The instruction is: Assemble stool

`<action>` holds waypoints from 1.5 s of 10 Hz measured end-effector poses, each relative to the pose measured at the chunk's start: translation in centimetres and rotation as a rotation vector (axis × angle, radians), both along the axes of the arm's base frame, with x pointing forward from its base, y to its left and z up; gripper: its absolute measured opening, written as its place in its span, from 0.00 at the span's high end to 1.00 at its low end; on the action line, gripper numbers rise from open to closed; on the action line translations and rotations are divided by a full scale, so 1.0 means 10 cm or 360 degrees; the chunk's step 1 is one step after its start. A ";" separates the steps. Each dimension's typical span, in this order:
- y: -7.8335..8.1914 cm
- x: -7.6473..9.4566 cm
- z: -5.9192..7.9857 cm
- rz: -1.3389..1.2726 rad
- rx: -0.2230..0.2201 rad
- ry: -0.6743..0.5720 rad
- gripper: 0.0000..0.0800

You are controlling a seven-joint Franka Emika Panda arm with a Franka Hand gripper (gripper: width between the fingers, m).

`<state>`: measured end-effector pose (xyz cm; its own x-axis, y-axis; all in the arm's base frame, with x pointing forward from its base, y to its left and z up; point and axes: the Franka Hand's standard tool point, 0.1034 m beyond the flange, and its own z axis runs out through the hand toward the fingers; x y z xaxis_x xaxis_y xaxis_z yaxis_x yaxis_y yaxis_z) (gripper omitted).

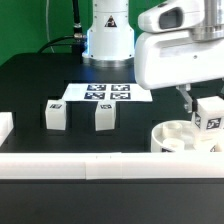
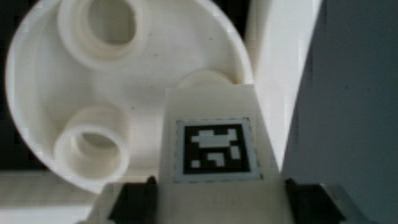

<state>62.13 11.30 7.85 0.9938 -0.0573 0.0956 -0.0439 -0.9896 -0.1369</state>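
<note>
My gripper [image 1: 200, 106] is shut on a white stool leg [image 1: 210, 114] with a black-and-white tag, at the exterior view's right. It holds the leg just above the round white seat [image 1: 183, 138], which lies by the front rail. In the wrist view the tagged leg [image 2: 217, 140] sits between the dark fingers [image 2: 139, 200] of the gripper [image 2: 222, 205] and reaches over the seat [image 2: 71, 80], to the right of its two open round sockets. Whether the leg touches the seat I cannot tell. Two more legs [image 1: 56, 115] [image 1: 104, 117] stand loose on the black table.
The marker board [image 1: 107, 94] lies flat behind the two loose legs, in front of the robot base [image 1: 107, 40]. A long white rail [image 1: 90, 165] runs along the table's front edge, and a rail end [image 1: 5, 126] shows at the exterior view's left.
</note>
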 end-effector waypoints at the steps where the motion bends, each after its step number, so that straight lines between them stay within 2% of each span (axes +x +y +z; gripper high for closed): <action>1: -0.01 0.00 0.00 -0.0128 0.0029 0.0010 0.58; 4: 0.00 -0.03 -0.01 -0.0665 0.0099 0.0052 0.58; 5: -0.01 -0.04 -0.01 -0.0867 0.0144 0.0083 0.58; 11: 0.00 -0.04 -0.01 -0.1434 0.0262 0.0182 0.58; 12: -0.01 -0.03 -0.01 -0.1785 0.0374 0.0229 0.58; 15: 0.02 -0.04 -0.02 -0.2379 0.0551 0.0384 0.58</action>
<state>61.69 11.54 7.62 0.0036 -0.9602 -0.2794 -0.9812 0.0505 -0.1861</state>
